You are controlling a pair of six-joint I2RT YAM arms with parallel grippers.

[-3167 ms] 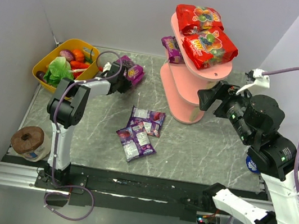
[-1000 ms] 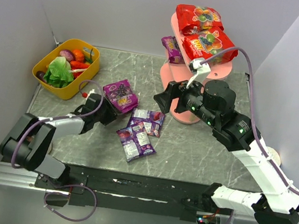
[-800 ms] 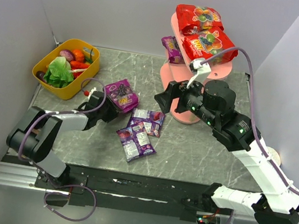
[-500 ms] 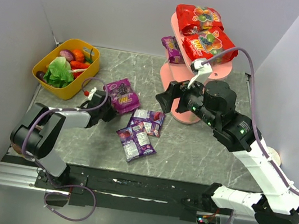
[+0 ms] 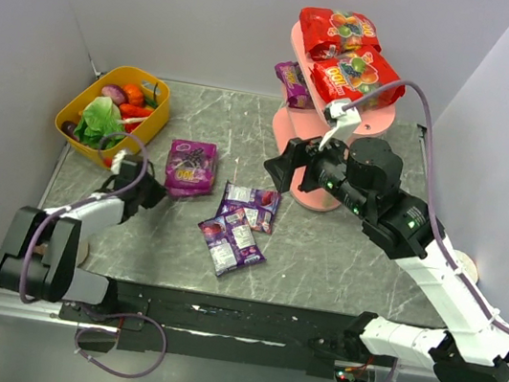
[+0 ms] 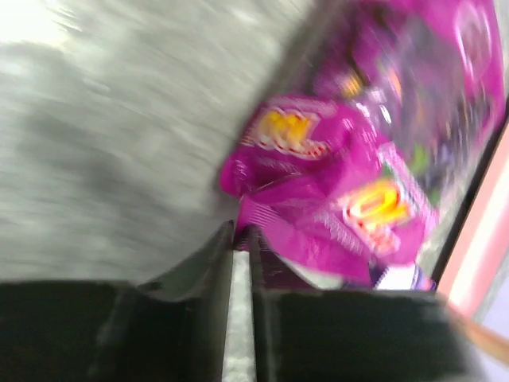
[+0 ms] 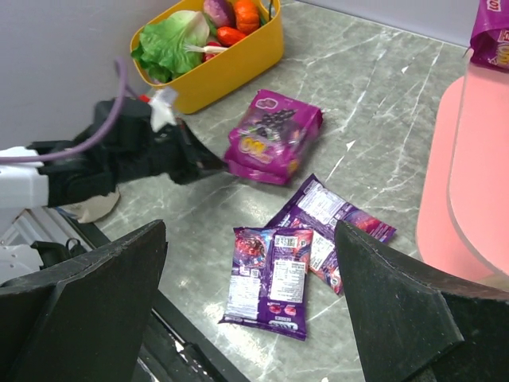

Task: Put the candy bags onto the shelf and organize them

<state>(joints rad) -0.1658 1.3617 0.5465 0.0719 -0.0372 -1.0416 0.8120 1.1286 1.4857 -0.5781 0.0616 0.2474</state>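
My left gripper [image 5: 161,184] lies low over the table, its jaws shut on the near edge of a purple candy bag [image 5: 190,168]. The left wrist view shows the gripper [image 6: 237,231] with the bag [image 6: 350,183] just ahead of it, blurred. The right wrist view shows this bag [image 7: 274,135] resting on the table. My right gripper [image 5: 282,168] is wide open and empty, hovering above several purple bags on the table [image 5: 252,205] [image 7: 270,274]. The pink shelf [image 5: 306,185] holds two red bags [image 5: 357,79] on top and one purple bag [image 5: 291,82] on the middle tier.
A yellow basket [image 5: 88,99] of toy vegetables stands at the back left, also seen in the right wrist view [image 7: 231,64]. The shelf's pink boards [image 7: 469,183] fill the right edge of that view. Grey walls close in the left, back and right sides.
My left arm has pulled back to the left and towards the near edge, bringing the purple bag down and left with it. The right arm has moved to the left.
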